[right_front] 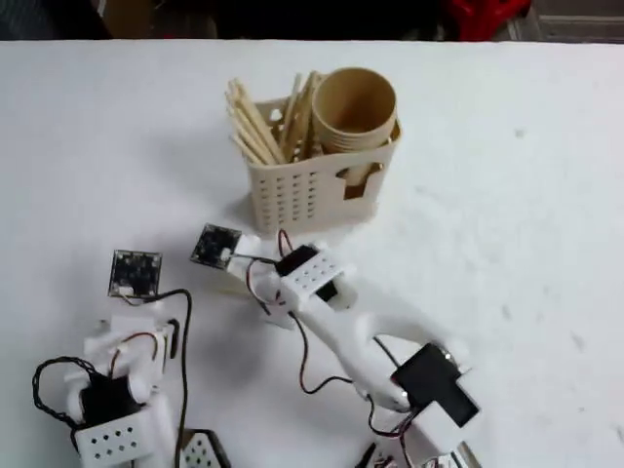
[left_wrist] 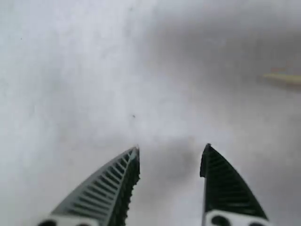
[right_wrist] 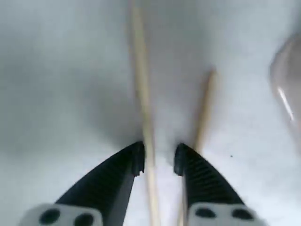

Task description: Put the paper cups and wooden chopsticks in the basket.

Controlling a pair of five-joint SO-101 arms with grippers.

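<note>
A cream slotted basket (right_front: pixel 310 190) stands on the white table and holds a bundle of wooden chopsticks (right_front: pixel 263 122) and stacked paper cups (right_front: pixel 354 107). In front of the basket, my right gripper (right_wrist: pixel 158 157) is low over the table and open by a narrow gap. One loose chopstick (right_wrist: pixel 141 94) lies between its fingers, against one of them. A second loose chopstick (right_wrist: pixel 204 113) lies just outside the other finger. My left gripper (left_wrist: pixel 170 155) hangs open over bare table with nothing between its fingers. A chopstick tip (left_wrist: pixel 284 79) shows farther off.
The right arm (right_front: pixel 341 312) stretches from the front edge toward the basket. The left arm (right_front: pixel 122 390) sits at the front left with loose cables around it. A blurred pale rounded thing (right_wrist: pixel 288 89) lies at the edge of the right wrist view.
</note>
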